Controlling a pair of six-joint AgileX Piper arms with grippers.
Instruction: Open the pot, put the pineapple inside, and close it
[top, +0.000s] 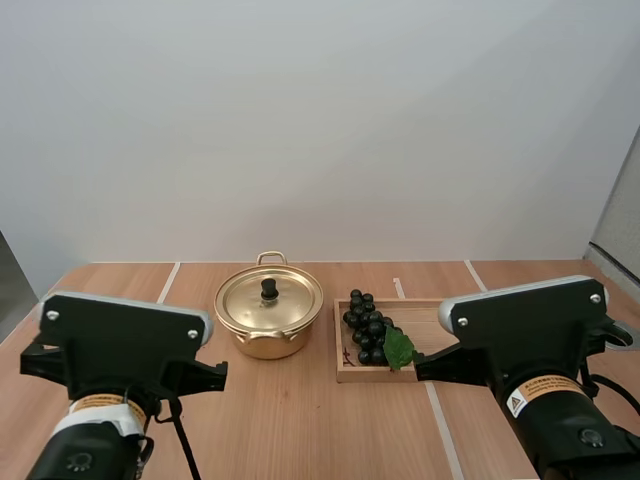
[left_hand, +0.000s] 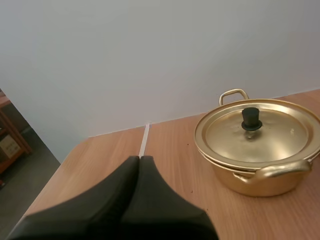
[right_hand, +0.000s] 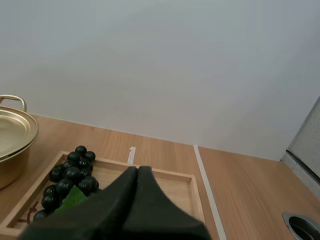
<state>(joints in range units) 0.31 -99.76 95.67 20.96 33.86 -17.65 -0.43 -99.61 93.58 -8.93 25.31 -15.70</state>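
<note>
A round golden metal pot (top: 268, 335) stands on the wooden table (top: 300, 420), its black-knobbed golden lid (top: 270, 300) seated. Just to its right, a bunch of dark grapes (top: 366, 328) lies in a shallow wooden tray (top: 360, 376). The left gripper (left_hand: 138, 159) and the right gripper (right_hand: 136, 169) hang short of them, fingers pressed together, empty.
</note>
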